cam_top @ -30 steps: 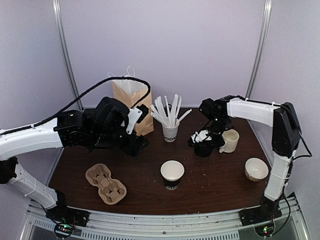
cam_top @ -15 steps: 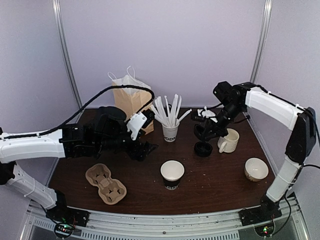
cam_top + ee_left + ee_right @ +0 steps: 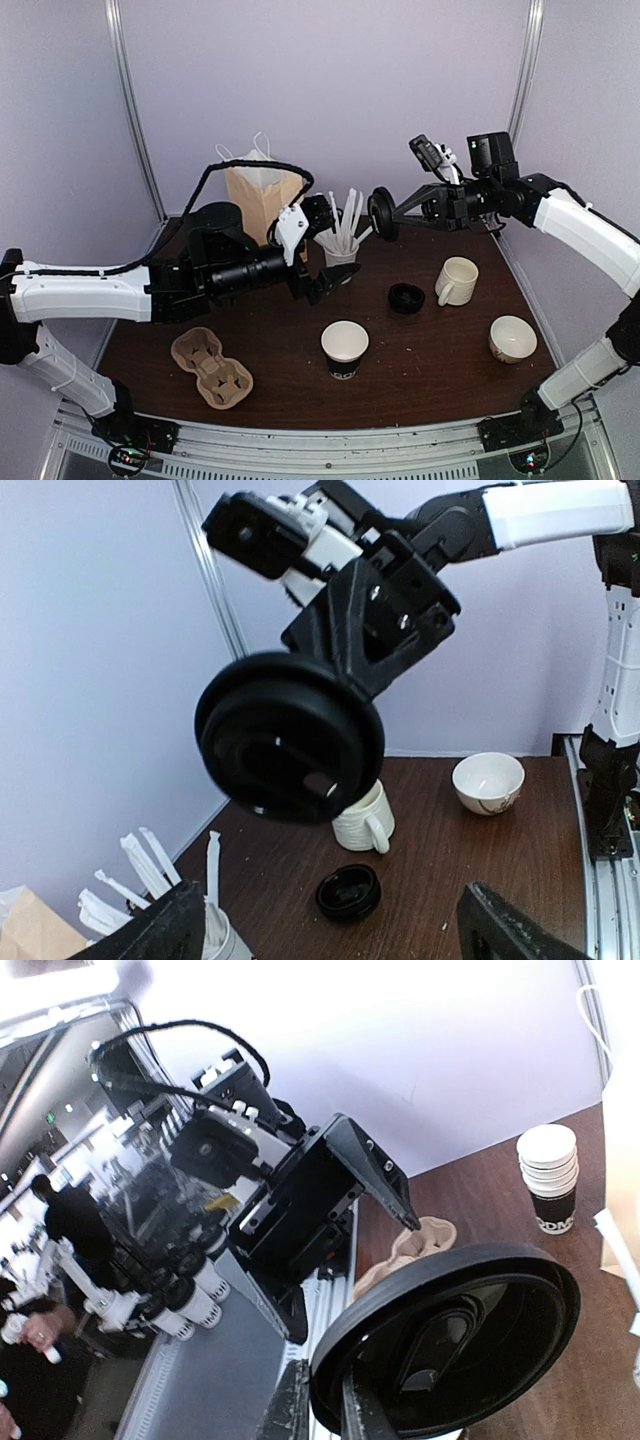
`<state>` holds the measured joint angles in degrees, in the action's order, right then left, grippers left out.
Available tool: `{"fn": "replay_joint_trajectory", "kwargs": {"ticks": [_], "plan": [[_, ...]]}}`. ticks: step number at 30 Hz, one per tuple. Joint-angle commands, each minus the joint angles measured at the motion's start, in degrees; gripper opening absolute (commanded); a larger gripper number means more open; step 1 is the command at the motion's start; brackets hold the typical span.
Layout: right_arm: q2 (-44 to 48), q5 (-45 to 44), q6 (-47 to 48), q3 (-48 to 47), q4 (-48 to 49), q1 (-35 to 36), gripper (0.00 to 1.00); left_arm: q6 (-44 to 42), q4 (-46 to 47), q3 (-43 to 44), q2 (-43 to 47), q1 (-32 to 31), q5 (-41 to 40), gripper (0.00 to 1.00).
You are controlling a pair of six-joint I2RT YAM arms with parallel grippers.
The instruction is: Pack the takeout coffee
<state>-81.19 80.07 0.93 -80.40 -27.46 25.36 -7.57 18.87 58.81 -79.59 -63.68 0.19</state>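
Takeout coffee's black plastic lid (image 3: 380,213) is up in the air over the back part of the table (image 3: 440,375), standing on its edge, and its flat face is turned to the left arm.

From the left side: a brown pulp cup carrier (image 3: 211,366) lies near the front edge. The left gripper (image 3: 325,247) hangs above the table with its jaws spread wide and nothing between them, pointing at the lid. Behind it stands a paper bag (image 3: 262,195), and just beside that a cup of white sticks (image 3: 341,262). A stack of lidless cups (image 3: 344,349) is at the front middle. The right gripper (image 3: 393,212) is closed tightly on the rim of the lid. Under it, on the wood, sits a low black round piece (image 3: 406,297), perhaps more lids. Then come a cream mug (image 3: 457,281) and a bowl (image 3: 512,338).
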Motion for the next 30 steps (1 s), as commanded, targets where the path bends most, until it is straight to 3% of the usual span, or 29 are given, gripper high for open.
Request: {"fn": "replay_joint_trajectory", "kwargs": {"ticks": [1, 30], "plan": [[0.6, 7.4, -17.9, 3.1, 18.6, 0.3, 0.1, -1.0, 9.4, 3.5, -3.0, 0.3, 5.4, 0.91], [2.3, 10.0, -17.5, 5.1, 17.9, 2.0, 0.12, -1.2, 10.5, 12.0, -11.4, 0.4, 2.5, 0.92]]}}
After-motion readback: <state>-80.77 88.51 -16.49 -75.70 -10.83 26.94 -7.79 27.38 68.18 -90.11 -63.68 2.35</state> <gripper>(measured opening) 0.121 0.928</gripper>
